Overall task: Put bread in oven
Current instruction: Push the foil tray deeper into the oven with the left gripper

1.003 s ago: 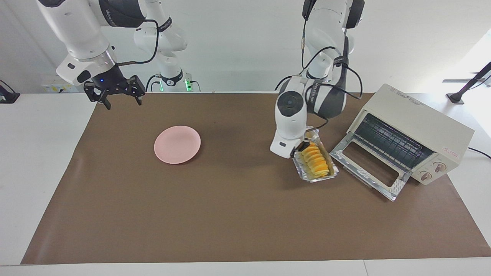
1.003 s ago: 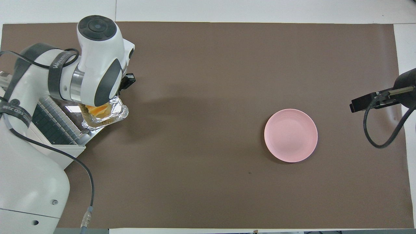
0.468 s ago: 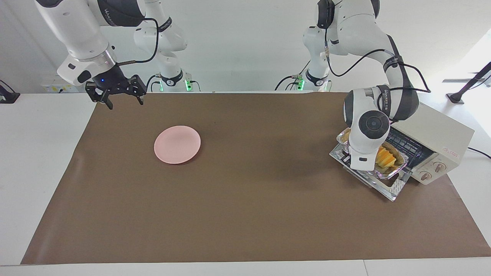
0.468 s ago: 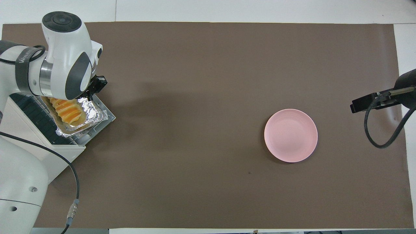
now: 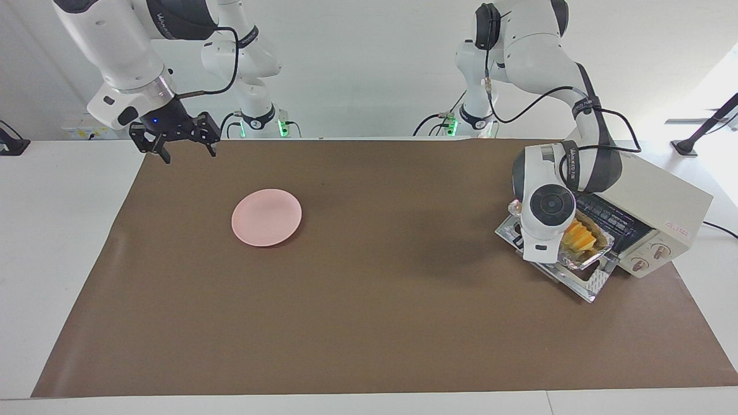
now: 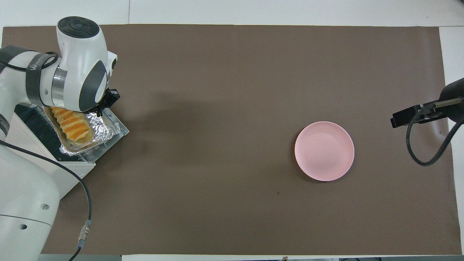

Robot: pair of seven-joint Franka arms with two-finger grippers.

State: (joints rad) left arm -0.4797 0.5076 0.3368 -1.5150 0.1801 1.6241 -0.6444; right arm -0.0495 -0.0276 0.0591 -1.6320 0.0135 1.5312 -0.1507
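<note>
Pictured at the left arm's end of the table: left gripper [image 6: 105, 103] low over the dropped door [image 5: 594, 283] of the cream oven [image 5: 663, 202], fingers pressed together on the rim of a crinkled foil tray [image 6: 103, 127], most of that grip hidden under the white wrist. Carried in the tray, just beside the closed fingertips on the oven's side: the bread [image 6: 70, 121], a ridged golden loaf lying lengthwise along the tray. Tray's one long edge up against the oven's open mouth and its dark wire rack [image 5: 605, 213]; whether resting on the door or held just above it, not clear from either view. Door's outer edge jutting past the tray toward the open mat, one corner of the shiny door frame showing bare. Wide brown mat [image 5: 369, 323] lying open away from those fingertips, toward the right arm's end of the table, with only a round pink plate [image 5: 266, 217] on it, well apart from the tray. Waiting about midway along the mat's edge at the right arm's end: right gripper [image 5: 183, 148], raised in the air, fingers spread wide with nothing between them, plate well clear of its tips.
</note>
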